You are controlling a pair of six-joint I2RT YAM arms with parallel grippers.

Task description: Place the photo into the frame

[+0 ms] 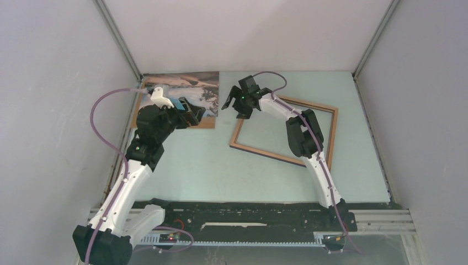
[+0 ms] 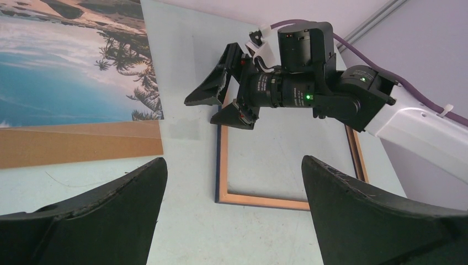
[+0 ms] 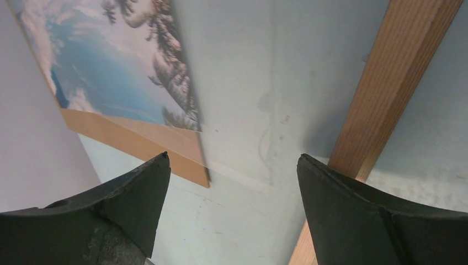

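Observation:
The photo [image 1: 187, 83] lies picture-side up at the back left, on the brown backing board [image 1: 205, 122]. It also shows in the left wrist view [image 2: 66, 72] and the right wrist view [image 3: 110, 72]. The frame [image 1: 259, 150] lies flat at centre right, light wood face up, and empty. My left gripper [image 1: 193, 115] is open and empty above the board's near right corner. My right gripper [image 1: 236, 107] is open and empty above the frame's far left corner. Between the left gripper's [image 2: 233, 160] fingers I see the frame [image 2: 265, 200] and the right gripper [image 2: 201, 110].
Grey walls close in the table on the left, back and right. The backing board [image 2: 77, 146] sticks out below the photo. The right gripper [image 3: 233, 155] looks down on the bare table between the board [image 3: 182, 157] and the frame's rail [image 3: 386, 94]. A black rail [image 1: 248, 212] runs along the near edge.

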